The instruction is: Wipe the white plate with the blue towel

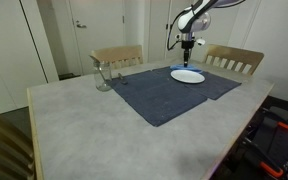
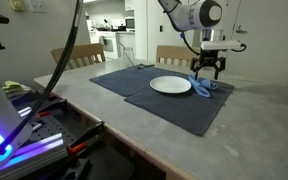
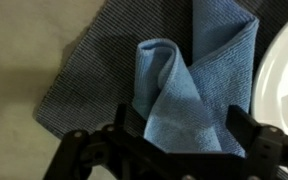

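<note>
On the grey worktop (image 1: 84, 130) lay a dark blue mat (image 1: 154, 95), and on the far part of that mat sat the white plate (image 1: 187, 76), round and shallow, with nothing on it. Just beside the plate, also on the mat, was the blue towel (image 2: 206, 86), bunched into loose upright folds rather than spread flat. In the wrist view the towel (image 3: 189, 90) filled the middle of the picture, with the plate's rim (image 3: 284, 80) curving in at the right edge and the woven mat (image 3: 84, 80) showing to the left. Whether cloth and rim touched could not be told. The end effector (image 2: 209, 68) hung directly over the towel, pointing straight down, close above the folds. In the wrist view its two dark fingers (image 3: 127, 122) stood wide apart, one on each side of the crumpled cloth, and the end effector (image 3: 184, 128) held nothing between them. In an exterior view the end effector (image 1: 188, 42) appeared above the far side of the plate, with the white arm rising from it out of the top of the picture. A clear glass (image 1: 103, 78) stood on the bare worktop just off the mat's corner, well apart from the plate. Two wooden chairs (image 1: 117, 56) were drawn up along the far edge of the worktop.
</note>
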You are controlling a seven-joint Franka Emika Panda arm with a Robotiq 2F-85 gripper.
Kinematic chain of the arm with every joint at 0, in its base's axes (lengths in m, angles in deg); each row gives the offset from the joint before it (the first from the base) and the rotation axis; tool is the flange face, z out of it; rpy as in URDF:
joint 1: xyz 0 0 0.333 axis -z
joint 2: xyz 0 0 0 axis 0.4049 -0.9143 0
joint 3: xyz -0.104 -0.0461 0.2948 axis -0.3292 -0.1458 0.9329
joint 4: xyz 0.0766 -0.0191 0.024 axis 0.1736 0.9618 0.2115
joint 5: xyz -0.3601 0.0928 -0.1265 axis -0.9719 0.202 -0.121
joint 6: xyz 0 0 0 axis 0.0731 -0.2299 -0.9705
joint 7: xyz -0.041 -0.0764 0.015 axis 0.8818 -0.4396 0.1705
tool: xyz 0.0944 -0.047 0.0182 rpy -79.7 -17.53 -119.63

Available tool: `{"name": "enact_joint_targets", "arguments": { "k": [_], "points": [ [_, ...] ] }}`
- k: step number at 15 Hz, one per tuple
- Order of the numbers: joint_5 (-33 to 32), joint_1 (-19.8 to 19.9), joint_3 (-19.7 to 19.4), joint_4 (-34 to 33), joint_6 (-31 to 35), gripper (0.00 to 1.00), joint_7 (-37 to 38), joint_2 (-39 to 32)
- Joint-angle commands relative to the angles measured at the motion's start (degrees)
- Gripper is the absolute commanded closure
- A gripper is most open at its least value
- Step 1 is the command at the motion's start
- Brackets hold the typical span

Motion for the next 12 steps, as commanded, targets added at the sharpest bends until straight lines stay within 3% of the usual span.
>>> {"name": "enact_joint_targets", "arguments": {
  "k": [1, 7, 8, 9, 12],
  "points": [
    [0.2, -0.1, -0.3, 4.2, 0.8, 0.00, -2.2, 2.4],
    [0.4, 0.0, -0.7, 5.5, 0.9, 0.00, -1.5, 2.3],
    [0.4, 0.0, -0.7, 5.6, 1.0, 0.25, -1.4, 2.3],
    [0.4, 0.0, -0.7, 5.7, 1.1, 0.26, -1.4, 2.3],
    [0.4, -0.1, -0.7, 5.6, 1.3, 0.48, -1.4, 2.3]
  ]
}}
